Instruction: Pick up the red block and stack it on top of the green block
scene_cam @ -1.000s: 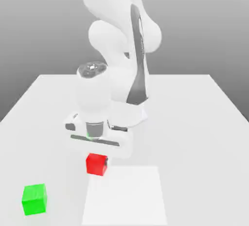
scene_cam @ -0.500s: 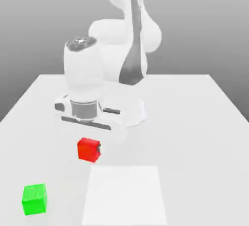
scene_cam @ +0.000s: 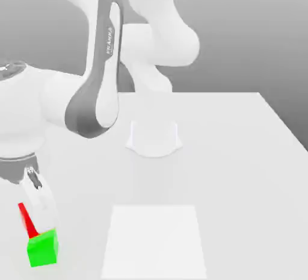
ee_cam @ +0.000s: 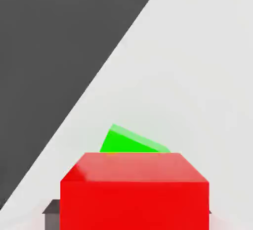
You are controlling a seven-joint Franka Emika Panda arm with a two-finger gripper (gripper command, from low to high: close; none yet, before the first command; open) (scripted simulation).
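Note:
The green block (scene_cam: 42, 248) rests on the white table near the front, at the exterior view's left. Directly above it is the red block (scene_cam: 24, 217), of which a slanted sliver shows beside the white hand; its lower end meets the green block's top. My gripper (scene_cam: 33, 212) stands over both blocks, with the red block in it. In the hand view the red block (ee_cam: 134, 192) sits close in the foreground within the gripper (ee_cam: 126, 216), and part of the green block (ee_cam: 129, 142) shows just beyond it.
The arm's white base (scene_cam: 154, 137) stands at the table's middle back. A paler white square patch (scene_cam: 155, 239) lies on the table (scene_cam: 240, 152) at the front centre. The table's front left edge runs close to the green block.
The arm has swung to the exterior view's left and carried the red block from the table's middle front to over the green block. The green block has not moved.

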